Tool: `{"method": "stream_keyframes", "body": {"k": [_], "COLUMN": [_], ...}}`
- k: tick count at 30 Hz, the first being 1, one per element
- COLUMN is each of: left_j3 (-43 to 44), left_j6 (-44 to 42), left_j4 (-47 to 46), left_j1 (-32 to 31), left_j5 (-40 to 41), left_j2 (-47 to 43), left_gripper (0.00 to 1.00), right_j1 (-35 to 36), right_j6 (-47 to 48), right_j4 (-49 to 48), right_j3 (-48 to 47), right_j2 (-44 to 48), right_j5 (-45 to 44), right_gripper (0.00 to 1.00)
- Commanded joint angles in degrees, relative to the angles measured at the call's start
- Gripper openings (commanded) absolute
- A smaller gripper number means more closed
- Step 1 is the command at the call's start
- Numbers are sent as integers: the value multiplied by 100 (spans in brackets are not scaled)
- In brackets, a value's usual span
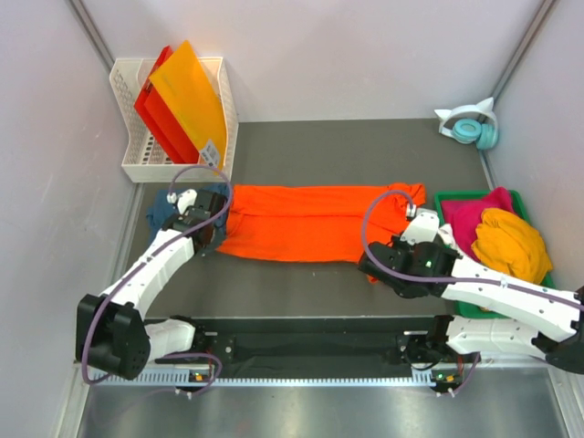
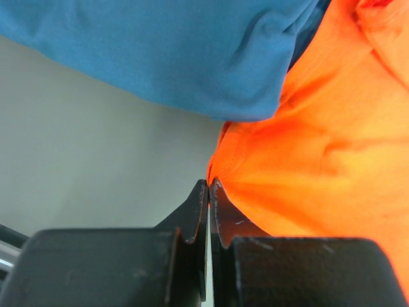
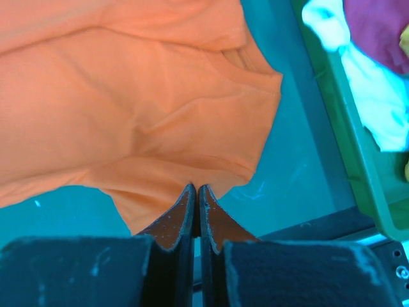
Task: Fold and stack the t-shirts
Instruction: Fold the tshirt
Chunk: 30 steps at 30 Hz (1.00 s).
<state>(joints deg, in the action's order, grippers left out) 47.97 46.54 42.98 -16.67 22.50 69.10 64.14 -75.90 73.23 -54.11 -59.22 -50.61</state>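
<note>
status: orange t-shirt pinched at both near corners

the orange t-shirt (image 1: 315,222) lies spread across the middle of the grey counter (image 1: 365,146), its long side running left to right, with a fold line along its length.

the left pincer (image 2: 209,185) is closed tight, the fingers pressed together on the shirt's left near edge; the cloth gathers into creases at the tips. just beside this grip, the teal t-shirt (image 2: 192,51) lies bunched at the left edge of the counter, touching the orange cloth.

the right pincer (image 3: 197,188) is likewise closed with no gap, clamped on the shirt's right near hem, close to the sleeve end.

to the right, a green bin (image 1: 447,196) sits on the counter and holds a magenta t-shirt (image 1: 474,214) and a yellow-orange t-shirt (image 1: 511,245); the right wrist view also shows white cloth (image 3: 377,109) inside it.

at the far left, a white basket (image 1: 128,169) holds upright orange and red plastic sheets (image 1: 187,96). headphones (image 1: 474,128) rest at the far right corner.
</note>
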Motion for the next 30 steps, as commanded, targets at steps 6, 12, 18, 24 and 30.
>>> {"method": "stream_keyframes", "body": {"k": [6, 12, 18, 24, 30], "left_j3": [459, 363, 284, 275, 152], "left_j6": [48, 74, 101, 83, 118], "left_j4": [79, 53, 61, 131, 167], "left_j1": [-30, -30, -30, -30, -30], "left_j5": [299, 255, 202, 272, 185], "left_j2": [-29, 51, 69, 25, 16], "left_gripper": [0, 0, 0, 0, 0], "right_j1": [-77, -366, -587, -587, -587], "right_j6": [979, 2819, 3118, 2161, 1289], "right_j4": [-151, -1370, -1857, -1391, -635], "right_j3": [-961, -1532, -1717, -1042, -400], "right_j2": [52, -378, -1117, -451, 226], "right_j5": [-950, -1075, -336, -388, -231], "right_gripper": [0, 0, 0, 0, 0]}}
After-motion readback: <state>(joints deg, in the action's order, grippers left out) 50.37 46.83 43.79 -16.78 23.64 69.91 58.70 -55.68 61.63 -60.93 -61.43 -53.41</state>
